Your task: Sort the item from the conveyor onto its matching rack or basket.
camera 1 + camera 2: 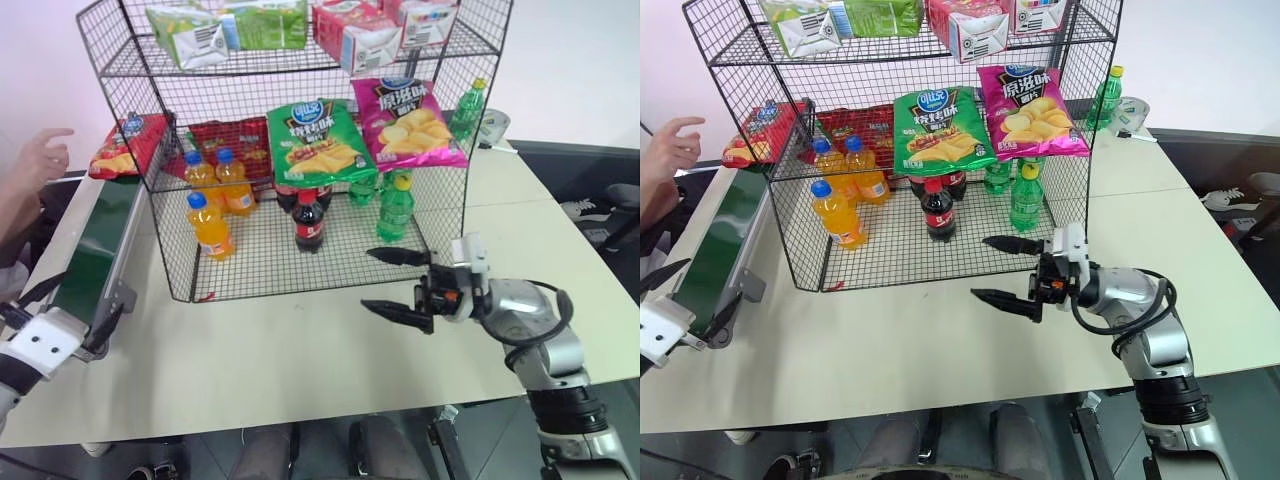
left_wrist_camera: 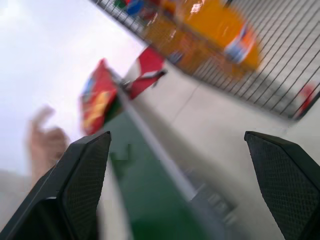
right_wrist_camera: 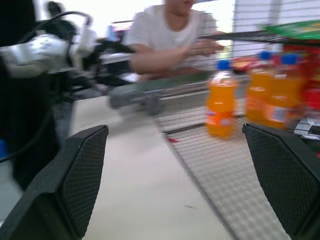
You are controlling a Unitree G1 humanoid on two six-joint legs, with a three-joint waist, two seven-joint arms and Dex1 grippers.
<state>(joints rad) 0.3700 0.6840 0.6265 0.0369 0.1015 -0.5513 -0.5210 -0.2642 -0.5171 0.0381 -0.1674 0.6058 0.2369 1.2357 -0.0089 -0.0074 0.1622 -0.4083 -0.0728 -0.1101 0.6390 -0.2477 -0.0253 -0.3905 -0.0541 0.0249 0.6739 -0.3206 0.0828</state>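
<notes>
step: reach for red crisp bag [image 1: 128,146] | bag: far end of belt [image 1: 92,250], well ahead of left gripper [image 1: 62,312] | both grippers wide open, empty | tip: approach low along belt, avoid rack [image 1: 160,200] side, mind person's hand [image 1: 42,155]

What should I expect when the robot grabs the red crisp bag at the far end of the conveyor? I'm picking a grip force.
The red crisp bag looks puffed and glossy, so it is probably very light and may slip between the fingers. It appears soft, likely to crumple under a firm pinch, and the crisps could break. Lying flat on the conveyor, it shouldn't roll.
</notes>
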